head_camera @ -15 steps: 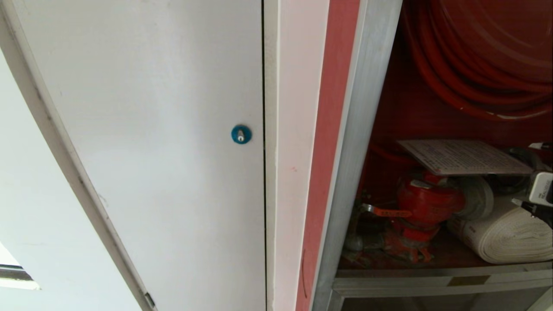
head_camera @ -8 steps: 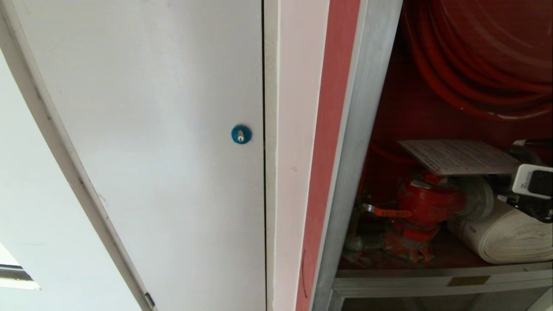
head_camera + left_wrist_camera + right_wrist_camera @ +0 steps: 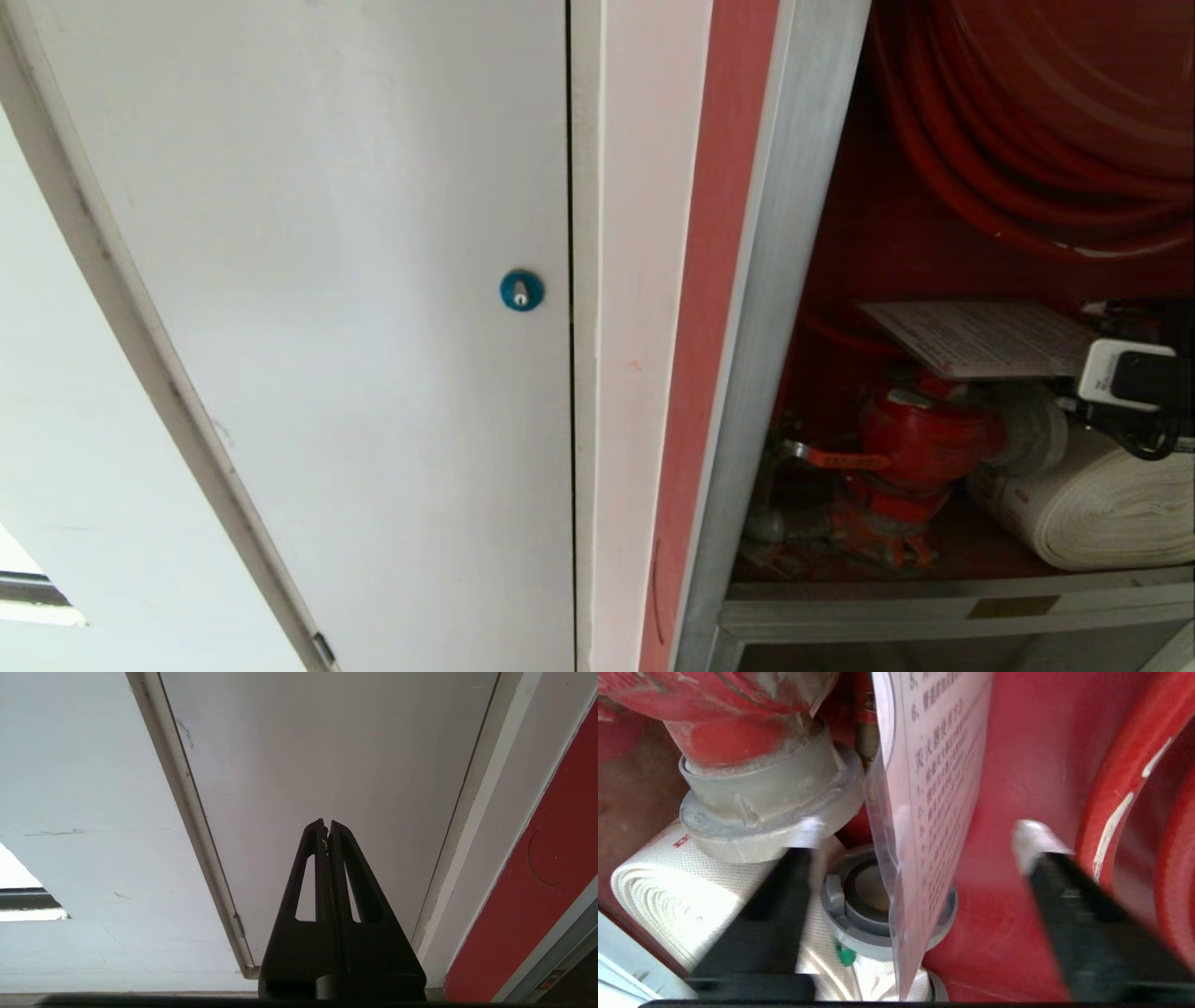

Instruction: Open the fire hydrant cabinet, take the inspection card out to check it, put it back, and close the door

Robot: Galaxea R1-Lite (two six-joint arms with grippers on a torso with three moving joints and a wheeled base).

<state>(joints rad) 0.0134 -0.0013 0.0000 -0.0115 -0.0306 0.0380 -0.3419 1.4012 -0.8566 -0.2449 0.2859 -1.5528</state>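
A: Look close first. Our right gripper point(image 3: 915, 844) has its jaws spread wide, one on each side of the card point(image 3: 934, 788). Nothing is pinched yet.

B: So the card is between the jaws but not touched?

A: Yes, as far as we can see. The card sits in a clear sleeve, and that looks slippery. If we squeeze only the sleeve edge, we think the card could slide out and fall.

B: Where is the card in the big picture?

A: At the right of the head view, the card point(image 3: 980, 338) lies flat on top of the red valve point(image 3: 920, 439), inside the open cabinet point(image 3: 775, 308). Our right gripper point(image 3: 1097, 373) comes in from the right edge, just beside it.

B: What else could go wrong?

A: The white hose point(image 3: 1092, 513) and the grey coupling point(image 3: 859, 900) are near the lower jaw. We might bump them, or push the card back off the valve.

B: And farther in?

A: The red reel point(image 3: 1027, 121) is at the upper right, well behind. It should not bother us.

B: Our left gripper point(image 3: 327, 828)?

A: Its jaws are pressed together, facing the white door point(image 3: 327, 756). It holds nothing.
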